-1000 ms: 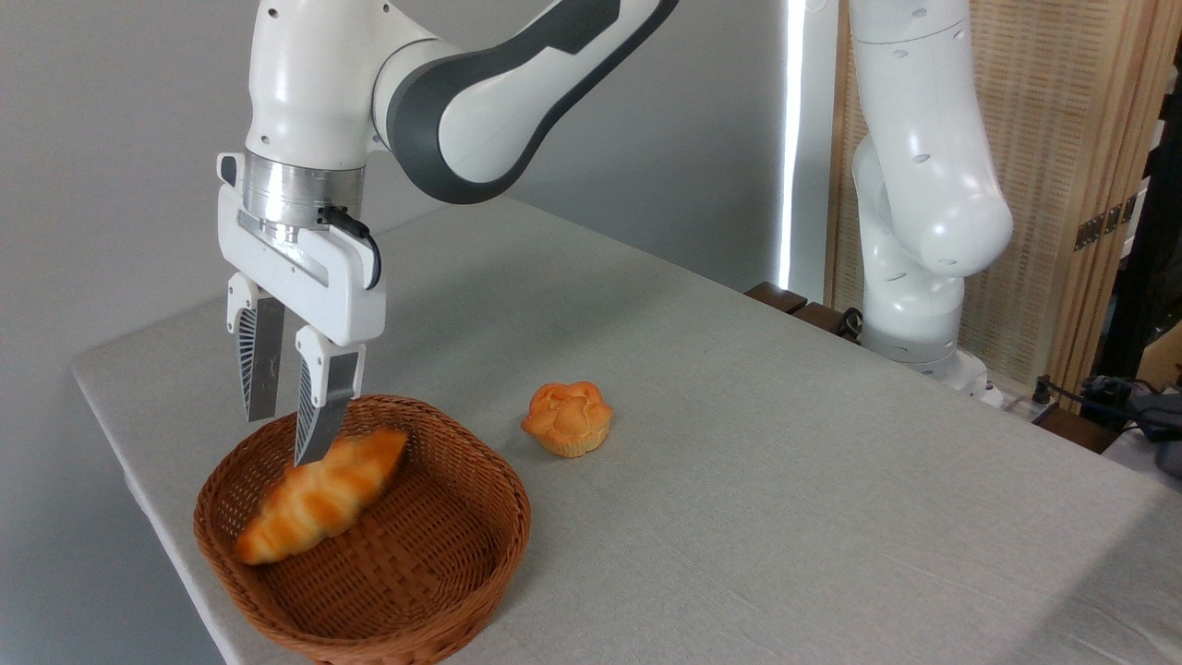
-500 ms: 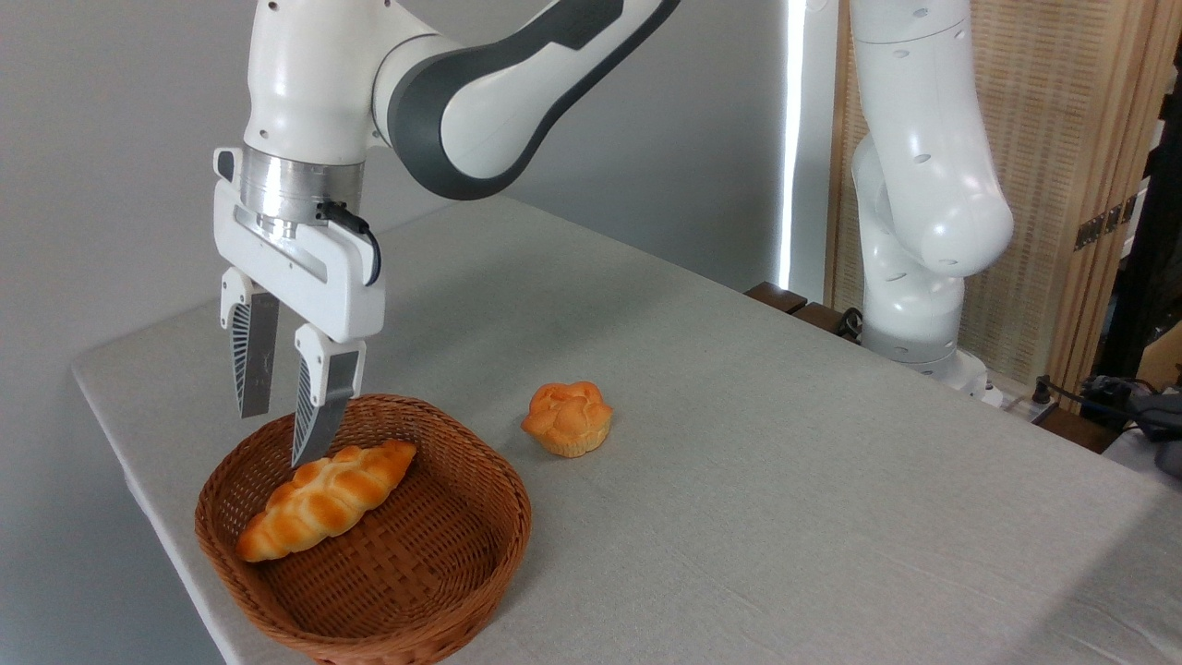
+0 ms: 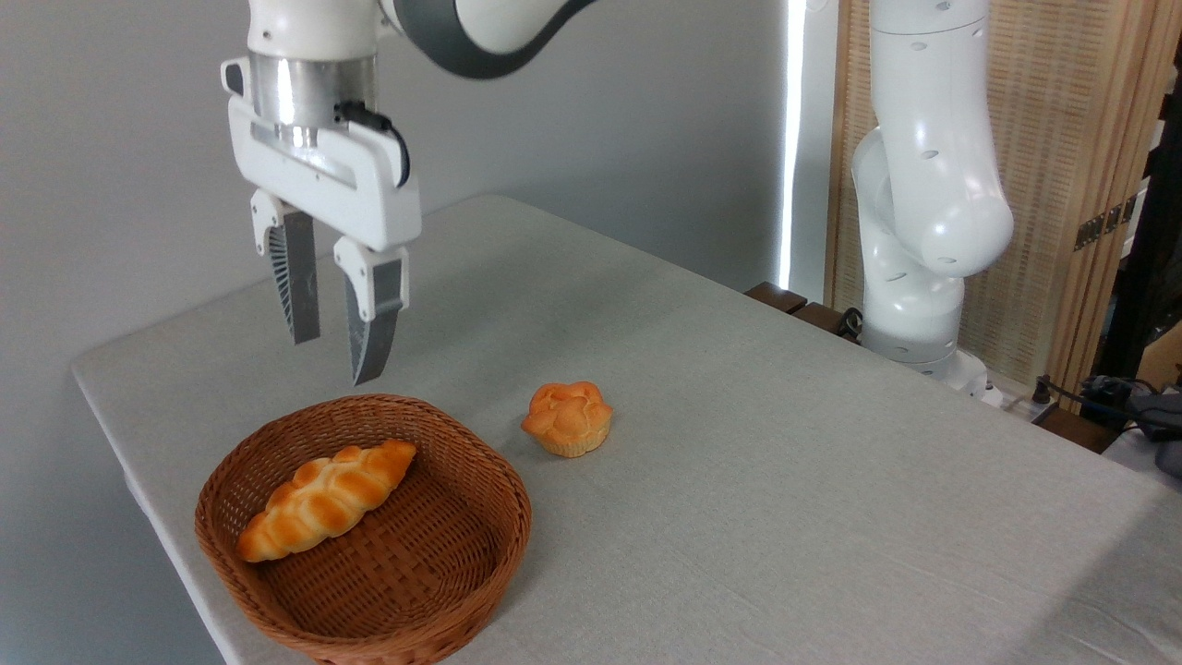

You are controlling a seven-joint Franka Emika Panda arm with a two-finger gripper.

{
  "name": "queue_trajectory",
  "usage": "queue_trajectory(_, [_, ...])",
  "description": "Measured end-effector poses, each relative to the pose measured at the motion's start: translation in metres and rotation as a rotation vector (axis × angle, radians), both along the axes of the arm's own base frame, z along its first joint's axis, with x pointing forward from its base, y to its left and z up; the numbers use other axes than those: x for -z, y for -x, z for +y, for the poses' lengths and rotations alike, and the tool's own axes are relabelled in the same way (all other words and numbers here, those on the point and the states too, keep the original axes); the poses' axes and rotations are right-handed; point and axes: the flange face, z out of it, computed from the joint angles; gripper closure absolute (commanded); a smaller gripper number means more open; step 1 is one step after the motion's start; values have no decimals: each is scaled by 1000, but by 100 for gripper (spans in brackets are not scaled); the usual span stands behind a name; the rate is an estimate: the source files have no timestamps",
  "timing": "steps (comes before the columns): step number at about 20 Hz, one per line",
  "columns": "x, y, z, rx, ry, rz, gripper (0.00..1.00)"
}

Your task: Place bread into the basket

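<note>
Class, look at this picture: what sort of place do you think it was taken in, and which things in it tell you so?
Probably a robotics lab or test room, not a kitchen. A white robot arm stands at a cloth-covered table, its open pincer above a basket holding bread, and cables lie at the right edge.

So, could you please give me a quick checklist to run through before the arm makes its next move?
1. Golden braided loaf lies inside the reddish-brown woven wicker basket: ok.
2. Gripper open and empty: ok.
3. Gripper clear above the basket rim: ok.
4. Loaf lies below the rim: ok.
5. Small round orange bun on the grey tablecloth, apart from the basket: ok.
</note>
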Motion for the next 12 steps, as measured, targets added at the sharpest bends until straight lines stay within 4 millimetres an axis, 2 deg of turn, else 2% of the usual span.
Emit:
queue_trajectory(5, [-17, 10, 25, -25, 6, 36, 0])
queue_trajectory(12, [-14, 11, 24, -21, 1, 54, 0])
